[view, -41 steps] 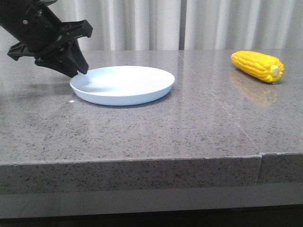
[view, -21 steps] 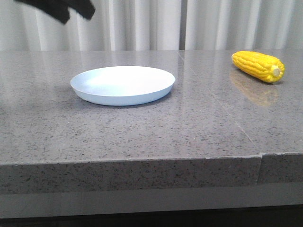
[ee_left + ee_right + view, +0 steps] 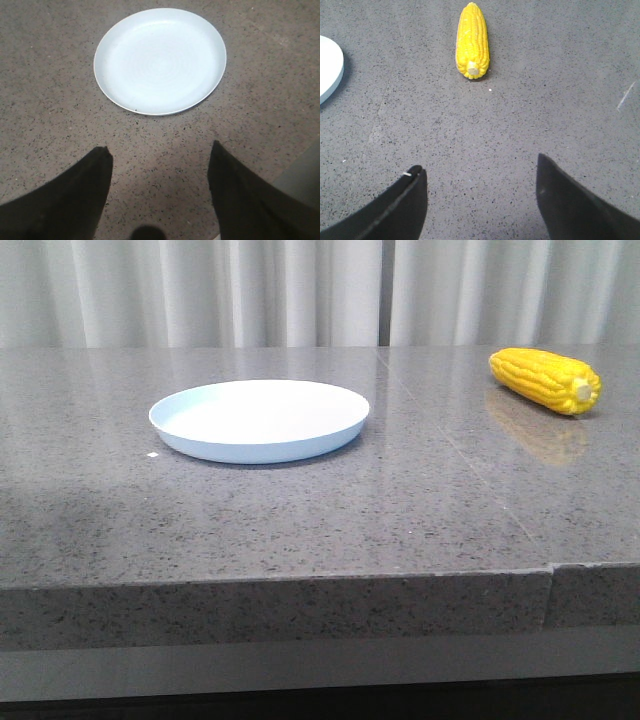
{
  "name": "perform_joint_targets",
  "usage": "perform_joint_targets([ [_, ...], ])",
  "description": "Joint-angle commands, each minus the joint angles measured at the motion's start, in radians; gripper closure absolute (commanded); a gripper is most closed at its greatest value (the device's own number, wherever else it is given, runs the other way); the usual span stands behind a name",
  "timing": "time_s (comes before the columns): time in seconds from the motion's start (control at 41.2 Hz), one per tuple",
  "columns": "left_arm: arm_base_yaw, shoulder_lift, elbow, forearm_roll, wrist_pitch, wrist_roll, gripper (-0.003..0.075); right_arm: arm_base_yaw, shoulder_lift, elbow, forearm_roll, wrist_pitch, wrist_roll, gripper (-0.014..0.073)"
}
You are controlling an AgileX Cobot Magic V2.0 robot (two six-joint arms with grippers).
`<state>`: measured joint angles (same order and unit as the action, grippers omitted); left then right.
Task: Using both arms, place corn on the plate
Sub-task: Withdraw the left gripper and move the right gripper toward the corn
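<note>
The pale blue-white plate (image 3: 260, 420) lies empty on the grey stone table, left of centre; it also fills the far part of the left wrist view as the plate (image 3: 160, 60). The yellow corn (image 3: 545, 380) lies on the table at the far right, stub end toward the camera. In the right wrist view the corn (image 3: 472, 40) lies ahead of the fingers, stub end facing them. My left gripper (image 3: 160, 150) is open over bare table short of the plate. My right gripper (image 3: 480, 170) is open, well short of the corn. Neither arm shows in the front view.
The grey speckled table (image 3: 320, 520) has its front edge close to the camera. A white pleated curtain (image 3: 300, 290) hangs behind it. The plate's rim (image 3: 330, 70) shows at one side of the right wrist view.
The left arm, which was at the plate's left rim a second ago, has lifted up and out of the front view. The plate and corn have not moved.
</note>
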<state>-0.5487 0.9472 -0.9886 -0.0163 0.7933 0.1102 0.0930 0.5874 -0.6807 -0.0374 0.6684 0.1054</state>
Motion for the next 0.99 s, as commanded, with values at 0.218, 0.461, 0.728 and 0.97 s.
perform_joint_targets([
  [0.218,-0.006,-0.206,0.059,0.003,-0.058,-0.020,0.0320,-0.006,0.007,-0.034,-0.015,-0.105,-0.005,0.0095],
  [0.461,-0.006,-0.211,0.059,0.003,-0.060,-0.020,0.0358,-0.006,0.012,-0.034,-0.015,-0.129,-0.005,0.0092],
  [0.728,-0.006,-0.211,0.059,0.003,-0.060,-0.020,0.0393,-0.006,0.165,-0.108,-0.015,-0.127,-0.005,-0.0010],
  [0.97,-0.006,-0.211,0.059,0.003,-0.062,-0.020,0.0408,-0.006,0.426,-0.261,-0.014,-0.110,-0.005,-0.0010],
])
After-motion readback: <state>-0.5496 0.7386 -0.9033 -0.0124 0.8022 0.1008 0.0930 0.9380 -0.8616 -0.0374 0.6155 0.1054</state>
